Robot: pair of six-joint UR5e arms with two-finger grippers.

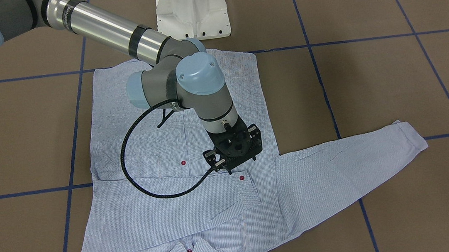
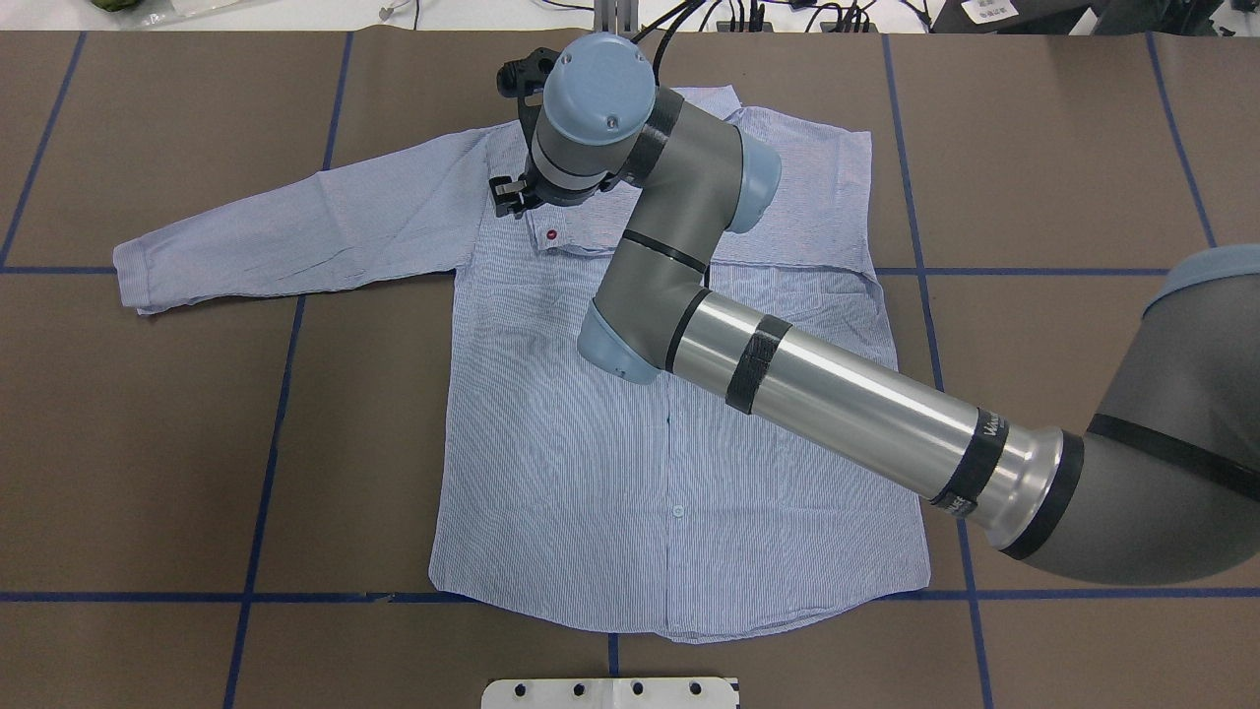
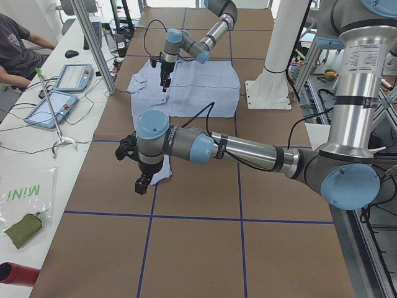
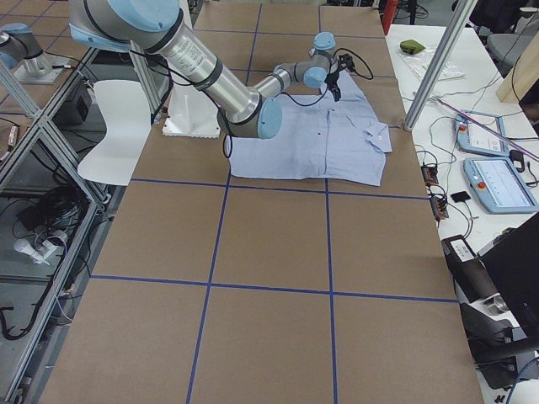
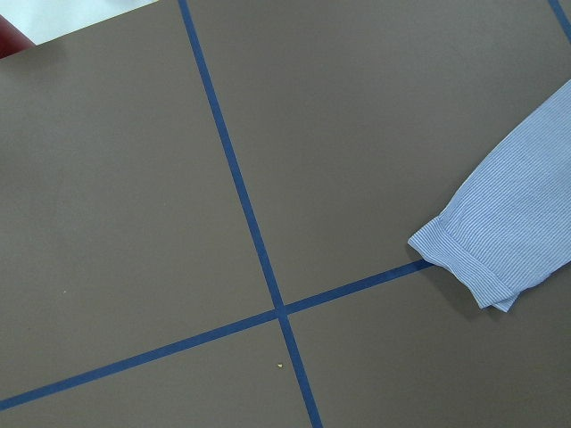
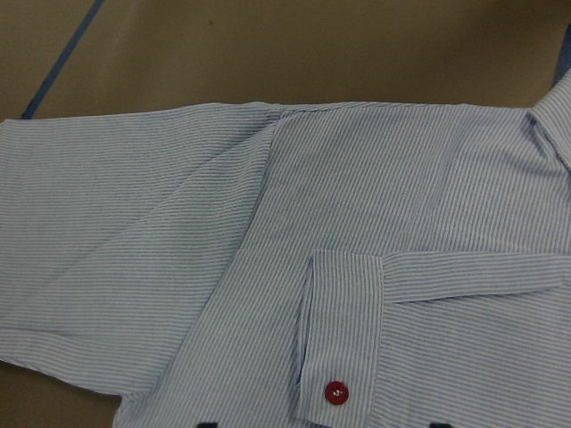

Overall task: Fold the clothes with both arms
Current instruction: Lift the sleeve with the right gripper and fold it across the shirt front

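Right claw (image 1: 224,163) is held open over the folded sleeve (image 1: 166,207); other cuff (image 5: 473,259) probably gets grabbed next, left claw (image 3: 141,183) state can't be told.

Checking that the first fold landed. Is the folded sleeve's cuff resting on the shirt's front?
Touching. The right wrist view shows the cuff lying flat on the shirt's front, with no gap between them.

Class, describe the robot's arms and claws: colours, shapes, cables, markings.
Both are silver tubes with grey joints and light blue round caps. The right arm has black bands, small lettering and a ribbed black cable running to its black claw. The left arm and its claw match.
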